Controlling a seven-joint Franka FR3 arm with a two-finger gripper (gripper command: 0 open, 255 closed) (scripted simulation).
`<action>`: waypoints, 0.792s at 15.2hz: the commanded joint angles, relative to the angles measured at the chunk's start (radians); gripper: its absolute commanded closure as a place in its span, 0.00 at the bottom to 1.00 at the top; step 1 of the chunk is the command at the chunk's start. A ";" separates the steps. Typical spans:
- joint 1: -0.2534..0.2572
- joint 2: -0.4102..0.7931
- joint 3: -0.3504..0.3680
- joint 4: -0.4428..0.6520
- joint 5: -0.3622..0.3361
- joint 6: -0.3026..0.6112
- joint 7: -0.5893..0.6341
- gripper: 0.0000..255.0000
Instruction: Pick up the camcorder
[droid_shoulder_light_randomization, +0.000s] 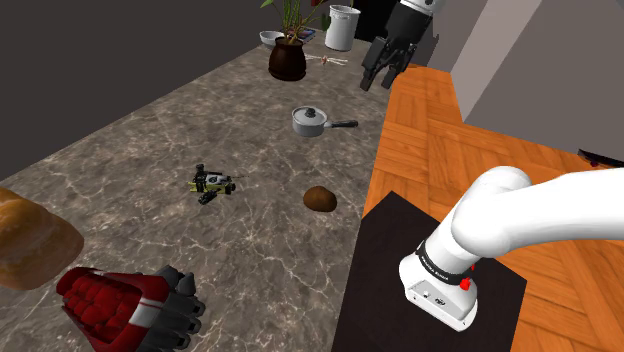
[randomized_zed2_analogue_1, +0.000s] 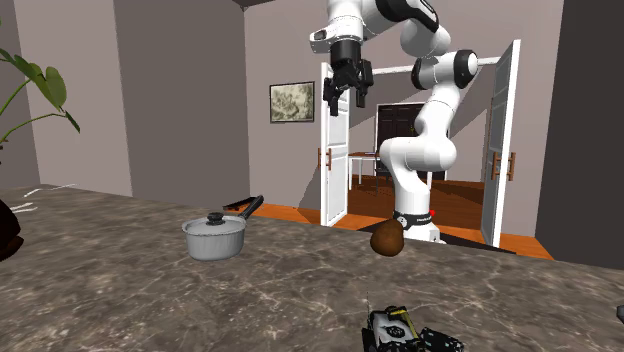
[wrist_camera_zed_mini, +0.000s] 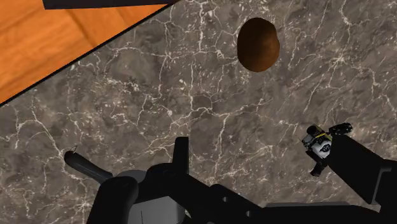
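The camcorder (droid_shoulder_light_randomization: 213, 184) is a small black and yellow-white device lying on the dark marble counter (droid_shoulder_light_randomization: 150, 150), also seen near the front edge in the second exterior view (randomized_zed2_analogue_1: 400, 330). My black gripper (droid_shoulder_light_randomization: 373, 82) hangs high in the air, well away from the camcorder and above the counter's edge by the saucepan. Seen from the second exterior view, the gripper (randomized_zed2_analogue_1: 346, 98) is open with nothing between its fingers. In the wrist view the camcorder (wrist_camera_zed_mini: 321, 143) lies far below, just beside one finger (wrist_camera_zed_mini: 359, 168), while the gripper (wrist_camera_zed_mini: 259, 145) stands open.
A grey lidded saucepan (droid_shoulder_light_randomization: 312, 121) with a black handle sits under the gripper. A brown rounded lump (droid_shoulder_light_randomization: 320, 198) lies near the counter edge. A bread loaf (droid_shoulder_light_randomization: 25, 240), a red-and-black glove (droid_shoulder_light_randomization: 125, 305), a potted plant (droid_shoulder_light_randomization: 288, 55) and a white container (droid_shoulder_light_randomization: 341, 27) stand around. Orange wood floor (droid_shoulder_light_randomization: 420, 120) borders the counter.
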 joint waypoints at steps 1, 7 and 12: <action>0.000 0.000 0.000 0.000 0.000 0.000 0.000 0.00; 0.068 0.185 0.026 0.016 0.018 0.142 -0.091 0.00; 0.119 0.348 0.052 0.057 0.031 0.241 -0.165 0.00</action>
